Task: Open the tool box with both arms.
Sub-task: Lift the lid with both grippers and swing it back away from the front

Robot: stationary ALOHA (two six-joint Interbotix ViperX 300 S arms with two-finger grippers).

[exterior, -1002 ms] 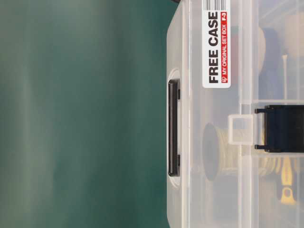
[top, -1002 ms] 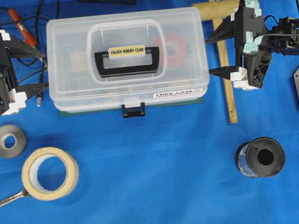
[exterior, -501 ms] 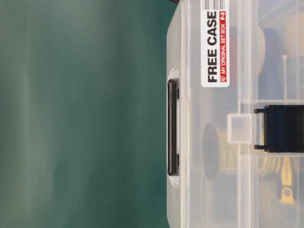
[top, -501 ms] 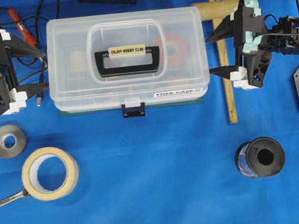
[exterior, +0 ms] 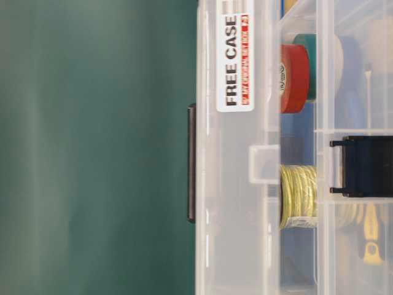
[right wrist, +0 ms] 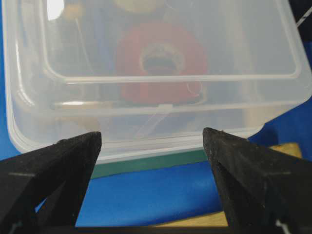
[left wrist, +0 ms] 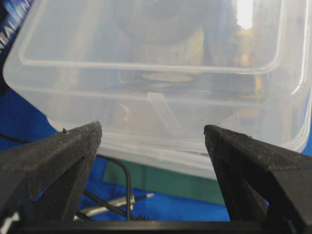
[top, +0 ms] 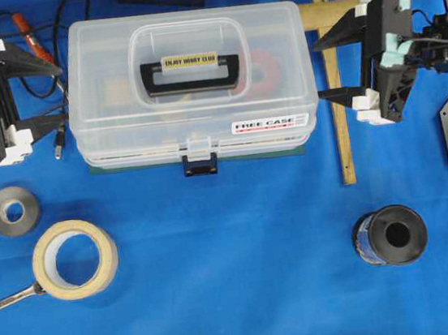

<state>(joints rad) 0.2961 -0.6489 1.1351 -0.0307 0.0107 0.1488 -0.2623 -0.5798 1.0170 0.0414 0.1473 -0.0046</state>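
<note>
The tool box (top: 189,86) stands at the far middle of the blue table (top: 235,256), and its lid (top: 187,66) is already lifted a little from the base, so the front lid tab (exterior: 264,165) sits apart from the dark latch (top: 200,165).

You have one arm at each short end. The left gripper (top: 39,96) is just beside the left end, the right gripper (top: 334,64) just beside the right end. The jaws of both are spread wide and hold nothing. In the wrist views the lid edge lies between and beyond the fingers, not pinched.

I think the step in hand is to raise the lid evenly. Keep both sides at the same height and go slowly, so the lid does not twist on its hinge. Take care that the fingers push under the lid rim only and not under the base, or the whole box can rise.

The box is clear plastic with a black handle (top: 191,76) in a recess on top and a "FREE CASE" sticker (top: 266,124) on the front. Inside you can see a red tape roll (right wrist: 161,61) and a yellow-green wire spool (exterior: 298,196).
</note>
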